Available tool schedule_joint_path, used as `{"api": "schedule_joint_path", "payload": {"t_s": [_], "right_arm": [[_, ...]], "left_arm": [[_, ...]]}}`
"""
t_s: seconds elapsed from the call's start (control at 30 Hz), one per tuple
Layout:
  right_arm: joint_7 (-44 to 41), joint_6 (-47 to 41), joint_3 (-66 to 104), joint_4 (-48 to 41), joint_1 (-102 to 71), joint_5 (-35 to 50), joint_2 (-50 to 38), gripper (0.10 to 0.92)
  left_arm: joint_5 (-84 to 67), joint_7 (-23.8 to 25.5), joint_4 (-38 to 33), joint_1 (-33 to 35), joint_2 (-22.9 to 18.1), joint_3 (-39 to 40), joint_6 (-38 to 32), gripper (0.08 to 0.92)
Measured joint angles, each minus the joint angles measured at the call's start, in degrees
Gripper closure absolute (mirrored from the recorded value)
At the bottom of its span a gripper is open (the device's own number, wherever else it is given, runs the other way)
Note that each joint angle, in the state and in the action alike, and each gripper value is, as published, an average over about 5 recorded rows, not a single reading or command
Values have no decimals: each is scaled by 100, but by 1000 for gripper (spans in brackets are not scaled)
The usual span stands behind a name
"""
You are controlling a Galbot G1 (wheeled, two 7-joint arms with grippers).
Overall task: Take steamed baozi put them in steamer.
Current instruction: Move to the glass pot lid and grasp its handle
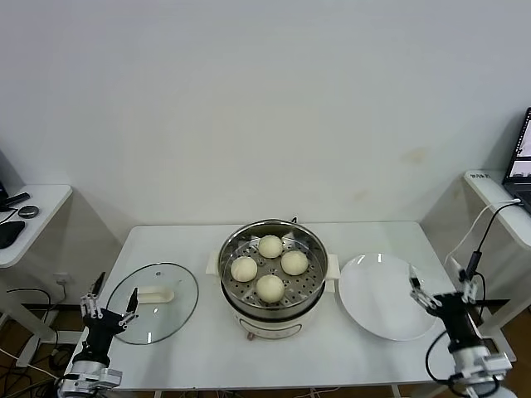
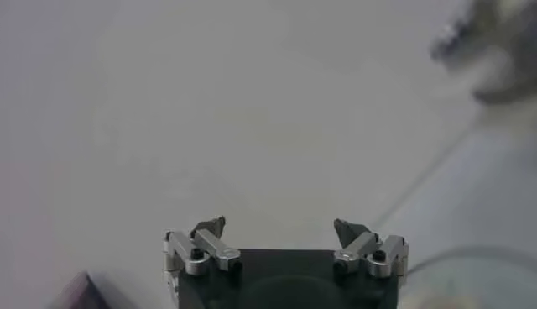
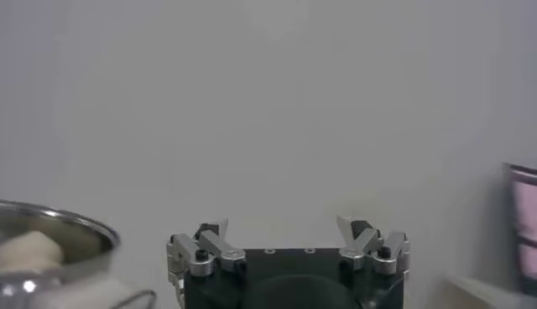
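Four baozi (image 1: 270, 266) already in steamer (image 1: 271, 311), table centre, at 12, 3, 6, 9 on tray. Plate (image 1: 375, 319) at 3 o'clock bare. Left gripper (image 1: 108, 315) wide, empty, 8 o'clock. Right gripper (image 1: 441, 296) wide, empty, 4 o'clock. Loading looks done; lid (image 1: 154, 315) off at 9 o'clock.

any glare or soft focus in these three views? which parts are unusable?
Head view: even light, sharp; faint reflections on the glass lid and the steamer rim, all four baozi clear. Left wrist view: left claw sharp, everything behind it blurred, including the dark shape at the far corner. Right wrist view: right claw sharp; the steamer's edge is soft, with a small bright glint.
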Motion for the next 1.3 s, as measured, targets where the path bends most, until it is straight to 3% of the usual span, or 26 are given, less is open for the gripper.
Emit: {"api": "schedule_joint_path", "payload": {"t_s": [0.4, 1.07, 1.17, 1.3], "right_arm": [[26, 140, 324, 39, -473, -61, 572, 203], [-32, 199, 121, -20, -787, -379, 962, 203], [-42, 202, 91, -27, -802, -413, 994, 203], [-53, 205, 40, -46, -822, -466, 1031, 203]], "left_arm": [[2601, -132, 1040, -481, 317, 240, -270, 177], [3653, -161, 2462, -1822, 598, 896, -217, 179], [3714, -157, 2685, -2040, 597, 982, -205, 207], [3775, -155, 2939, -2272, 581, 1031, -199, 308]]}}
